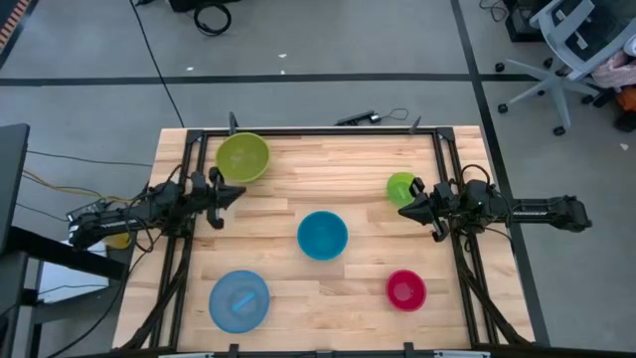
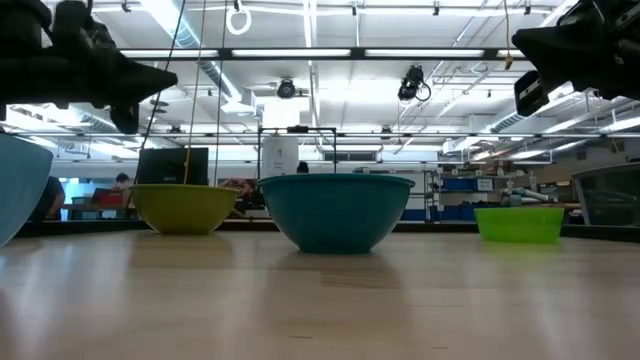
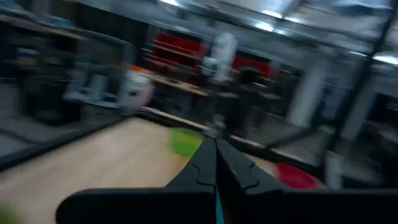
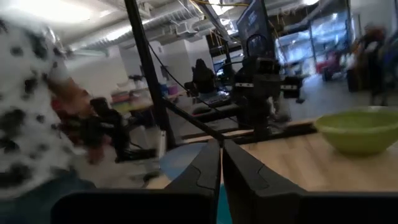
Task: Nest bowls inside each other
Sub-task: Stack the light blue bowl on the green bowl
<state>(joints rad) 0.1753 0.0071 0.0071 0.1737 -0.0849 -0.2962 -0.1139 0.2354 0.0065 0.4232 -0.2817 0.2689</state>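
Five bowls stand apart, each on its base on the wooden table (image 1: 328, 169). The large yellow-green bowl (image 1: 242, 157) is at the far left and the small lime green one (image 1: 401, 187) at the right. The teal blue bowl (image 1: 322, 235) is in the middle, the light blue one (image 1: 238, 300) at the near left, and the small red-pink one (image 1: 405, 289) at the near right. My left gripper (image 1: 241, 191) hovers shut at the left side, just near of the yellow-green bowl. My right gripper (image 1: 401, 212) hovers shut at the right side, just near of the lime bowl. Both are held above the table and carry nothing.
A black metal frame (image 1: 328, 130) runs along the table's edges. Bare wood lies between the bowls. A blurred white shape with black spots (image 4: 25, 124) fills one side of the right wrist view. Office chairs (image 1: 566, 50) stand on the floor beyond the far right corner.
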